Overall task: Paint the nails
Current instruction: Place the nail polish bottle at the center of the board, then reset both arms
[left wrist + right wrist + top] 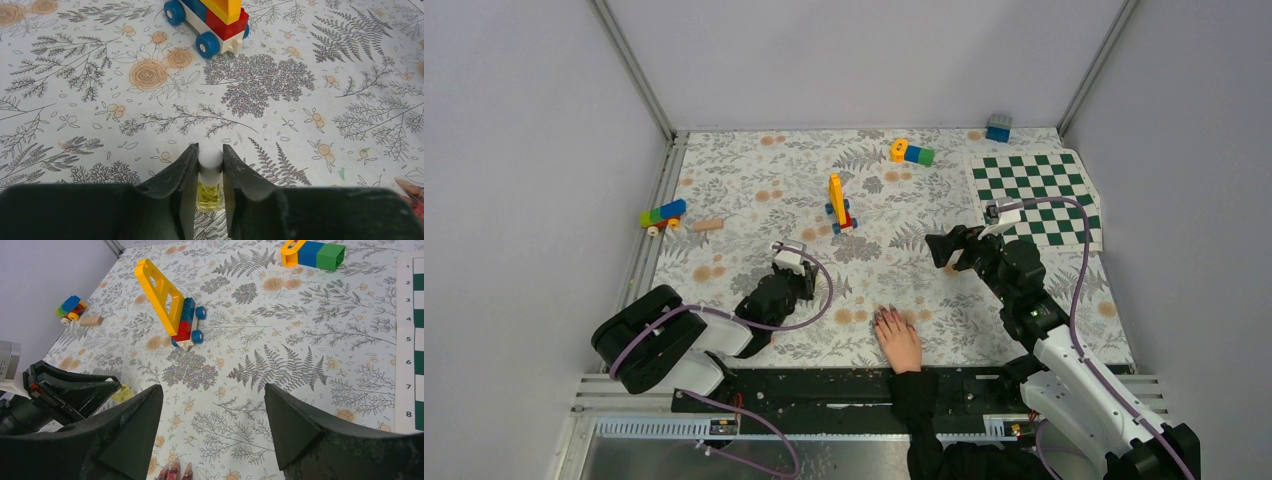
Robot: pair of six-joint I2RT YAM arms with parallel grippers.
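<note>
- Two grippers of mine: the left gripper (210, 150) and the right gripper (212, 400).
- One small bottle (210, 187) with a white cap.
- One human hand (900, 342) at the near edge; its dark nails (887, 316) are too small for me to count.
- One green checkered mat (1036, 195), far right.
- Four toy brick builds: a wheeled car (838, 207) in the middle, a row (912, 152) farther back, a blue block (998, 127) far right, and a cluster (662, 213) on the left.
- One wooden piece (707, 224), just beside the left cluster.

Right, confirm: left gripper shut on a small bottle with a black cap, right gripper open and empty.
The cap is white, not black, as the left wrist view shows. The left gripper is shut on the small bottle; the right gripper is open and empty.
</note>
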